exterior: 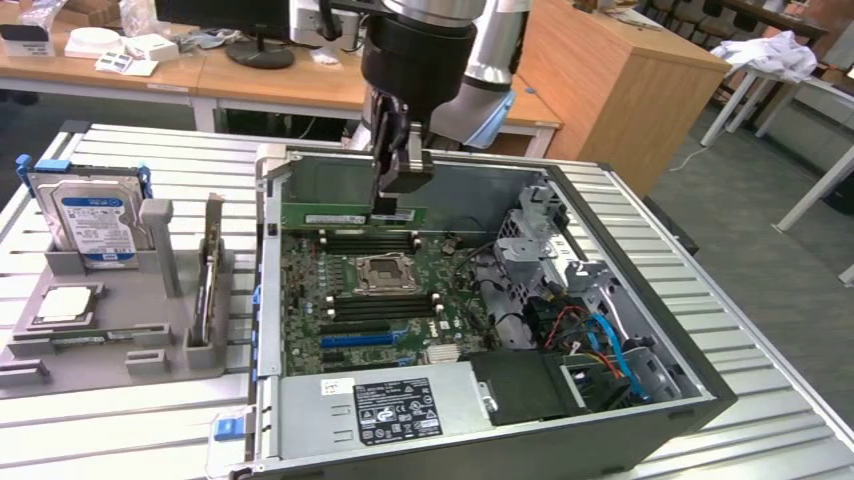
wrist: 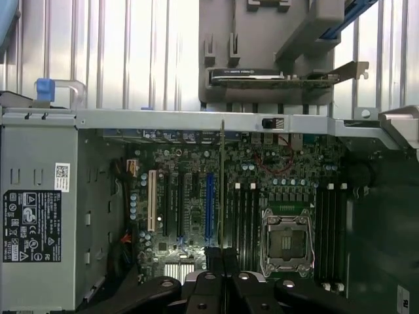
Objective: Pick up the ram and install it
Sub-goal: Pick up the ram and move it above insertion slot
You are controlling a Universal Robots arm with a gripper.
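- ram [exterior: 327, 215] is pinched between the gripper [exterior: 395, 203] fingers, contact edge down and long axis level. It hangs right under the tool, above the motherboard [exterior: 400, 300], and is not seated yet.
- In the wrist view the ram [wrist: 222, 183] shows edge-on as a thin line running out from the gripper [wrist: 222, 265], with the fingers pressed on its two flat faces.
- The grip looks off the stick's middle, with the longer part sticking out to one side of the fingers. Judgement: it could tilt under load, so the push should go straight down and even.
- DIMM slots [exterior: 367, 241] [wrist: 245, 216] lie below the tool and run parallel to the stick. The stick looks just beside the nearest slot line, not over it. Judgement: line it up sideways and match the notch before any pressing.
- The empty CPU socket [exterior: 387, 270] [wrist: 286, 242] sits past the slots from the tool. Keep the stick clear of it.
- The computer case [exterior: 641, 400] back wall is well behind the tool, so there is ample room on that side.
- The hard drive [exterior: 91, 220] is well apart from the tool, standing in a grey tray [exterior: 80, 355] outside the case.
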